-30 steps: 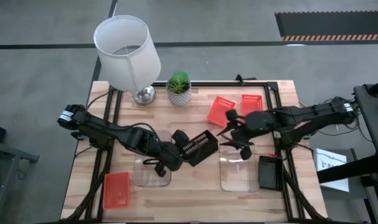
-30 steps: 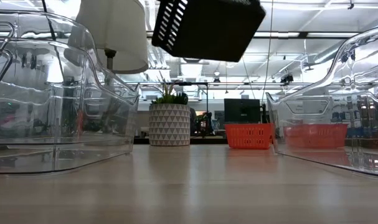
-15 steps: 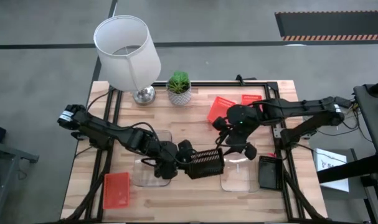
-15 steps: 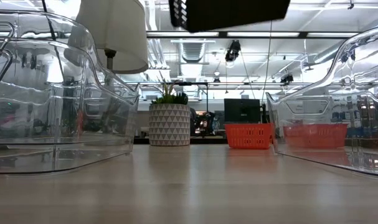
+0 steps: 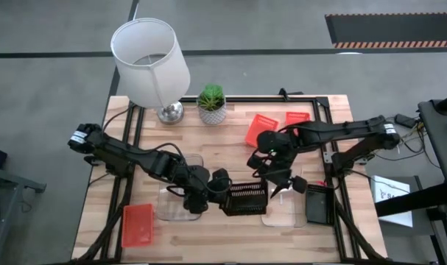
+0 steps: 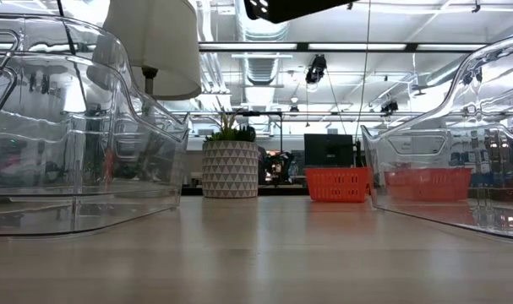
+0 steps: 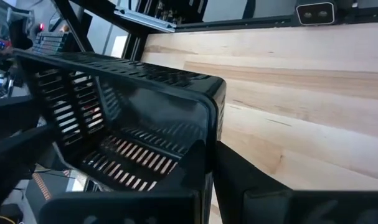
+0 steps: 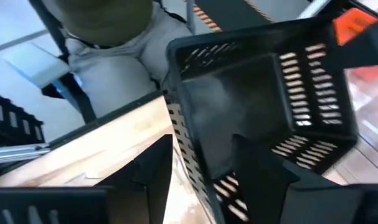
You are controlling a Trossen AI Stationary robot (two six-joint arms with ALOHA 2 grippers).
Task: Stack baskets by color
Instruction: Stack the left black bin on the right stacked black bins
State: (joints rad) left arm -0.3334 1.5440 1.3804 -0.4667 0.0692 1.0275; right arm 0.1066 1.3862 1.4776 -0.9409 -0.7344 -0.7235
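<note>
Mid-table | black basket (image 5: 246, 199) in left tool (image 5: 222, 193) | right tool (image 5: 282, 185) apparently beside it

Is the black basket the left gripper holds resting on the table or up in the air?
In the air: the black basket hangs above the table.

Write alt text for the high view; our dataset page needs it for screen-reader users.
Seen from above, the left gripper holds a black basket in mid-table while the open right gripper closes in on it. Clear baskets, orange baskets, a lamp and a potted plant surround them.
</note>
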